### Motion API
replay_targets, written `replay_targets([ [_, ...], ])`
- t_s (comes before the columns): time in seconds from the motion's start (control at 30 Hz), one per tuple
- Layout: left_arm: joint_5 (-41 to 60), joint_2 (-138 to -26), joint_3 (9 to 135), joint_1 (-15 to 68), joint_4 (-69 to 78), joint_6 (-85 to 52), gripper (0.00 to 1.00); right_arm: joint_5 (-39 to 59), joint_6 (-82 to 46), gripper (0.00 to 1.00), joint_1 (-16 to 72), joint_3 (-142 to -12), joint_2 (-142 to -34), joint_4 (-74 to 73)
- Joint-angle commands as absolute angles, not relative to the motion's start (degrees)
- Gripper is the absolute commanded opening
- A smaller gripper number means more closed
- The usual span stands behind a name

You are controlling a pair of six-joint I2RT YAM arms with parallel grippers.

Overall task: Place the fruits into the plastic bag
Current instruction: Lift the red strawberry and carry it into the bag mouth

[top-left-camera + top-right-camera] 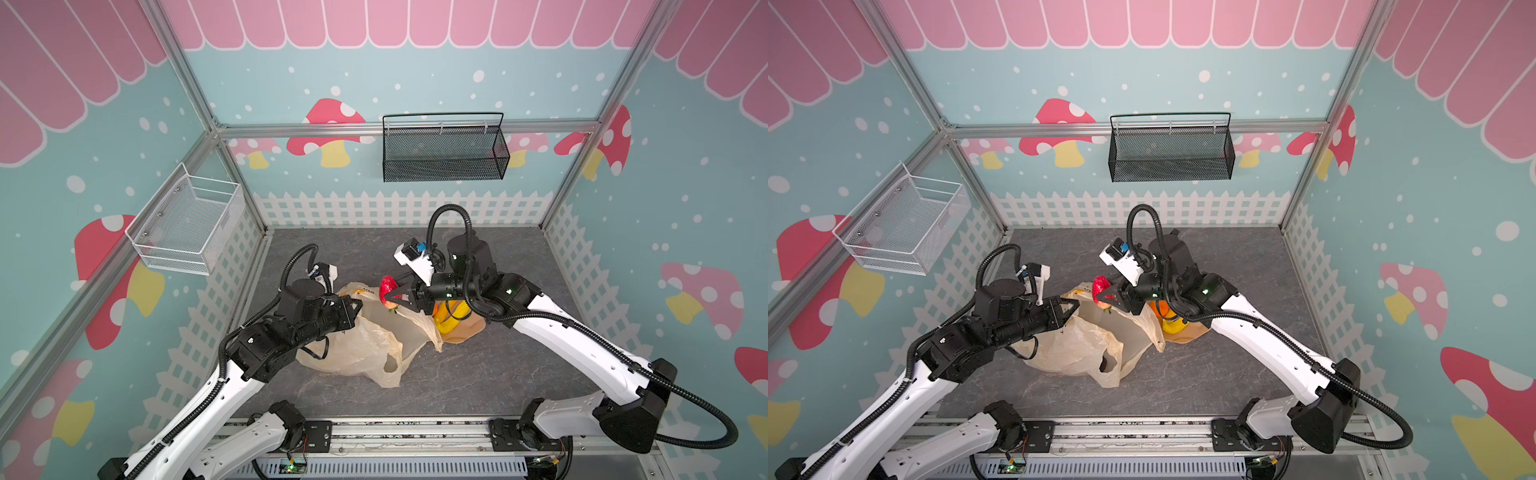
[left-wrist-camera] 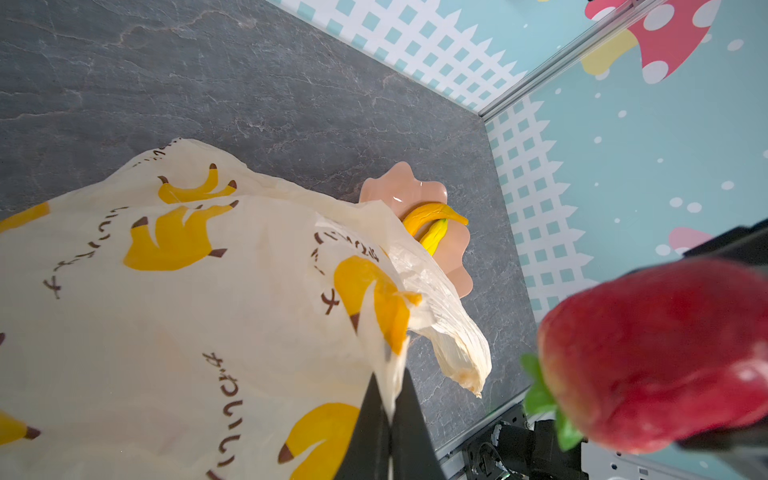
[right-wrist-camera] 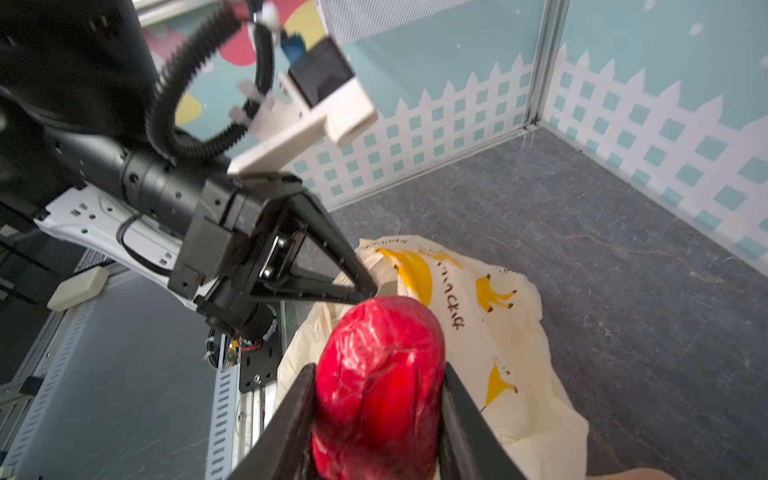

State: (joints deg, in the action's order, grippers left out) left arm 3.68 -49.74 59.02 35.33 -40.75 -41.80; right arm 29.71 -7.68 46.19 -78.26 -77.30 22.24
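Observation:
The plastic bag (image 1: 365,345) (image 1: 1084,345) lies crumpled mid-table, cream with printed bananas (image 2: 187,311). My left gripper (image 1: 358,305) (image 2: 390,382) is shut on the bag's upper rim and holds it lifted. My right gripper (image 1: 390,296) (image 3: 379,368) is shut on a red strawberry (image 1: 387,287) (image 2: 665,353) with a green top, held in the air above the bag's mouth, close to the left fingertips. Yellow bananas (image 2: 432,220) (image 1: 451,318) and an orange (image 1: 1158,308) rest on the pink plate (image 2: 399,187) to the right of the bag, partly hidden by my right arm.
A black mesh basket (image 1: 444,149) hangs on the back wall and a white wire basket (image 1: 187,226) on the left wall. The arms' mounting rail (image 1: 395,432) runs along the front edge. Fence-printed walls close in the grey table (image 1: 478,382).

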Motion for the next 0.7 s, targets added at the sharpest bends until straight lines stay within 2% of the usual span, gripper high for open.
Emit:
replay_targets([
  [0.0, 4.4, -49.8, 60.5, 35.1, -40.0, -42.0, 0.02, 26.0, -5.4, 0.34, 48.2, -74.9, -76.3, 25.2],
  [0.3, 4.8, -49.9, 60.6, 35.0, -39.9, -42.0, 0.02, 15.1, -4.1, 0.33, 53.5, -69.3, -77.9, 27.0],
  [0.67, 6.1, -50.1, 60.6, 35.0, -39.0, -41.9, 0.00, 7.4, -2.2, 0.32, 54.5, -63.8, -80.3, 27.2],
])
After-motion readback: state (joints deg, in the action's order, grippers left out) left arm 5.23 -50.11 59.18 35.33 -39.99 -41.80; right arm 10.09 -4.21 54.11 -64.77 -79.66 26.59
